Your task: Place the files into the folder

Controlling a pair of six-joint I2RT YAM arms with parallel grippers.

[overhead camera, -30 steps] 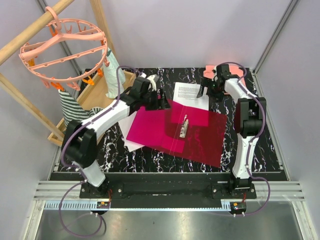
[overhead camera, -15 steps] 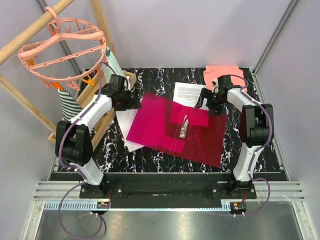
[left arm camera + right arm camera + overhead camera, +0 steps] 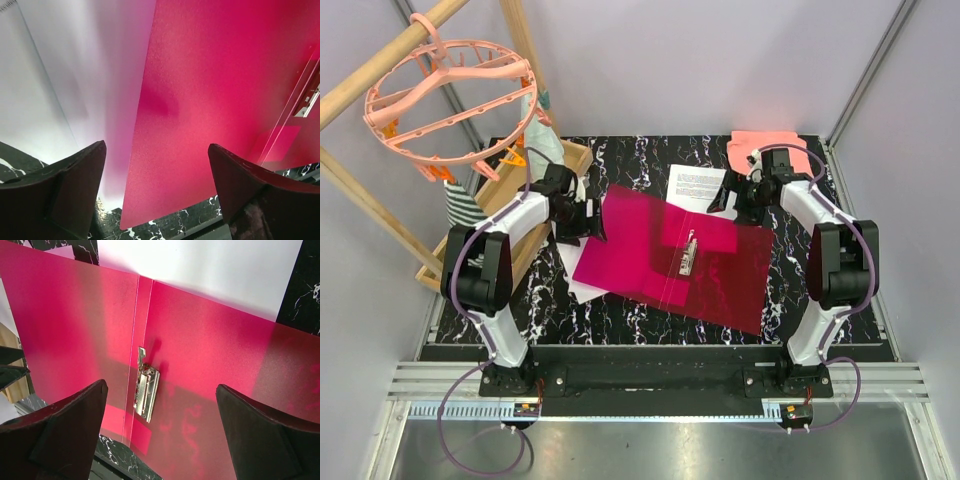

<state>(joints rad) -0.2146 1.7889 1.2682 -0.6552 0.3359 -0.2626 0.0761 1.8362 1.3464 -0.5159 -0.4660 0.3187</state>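
Here, the folder point(image 3: 670, 262) is laid open on the desk point(image 3: 630, 165), files point(image 3: 698, 184) tucked under its far edge; left pincer point(image 3: 156, 147) and right pincer point(image 3: 161, 385) are held spread, empty.

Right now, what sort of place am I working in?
Likely a lab test cell, not an office: plain grey walls box in a black marbled table, with staged props, a pink laundry hanger and an open red folder.
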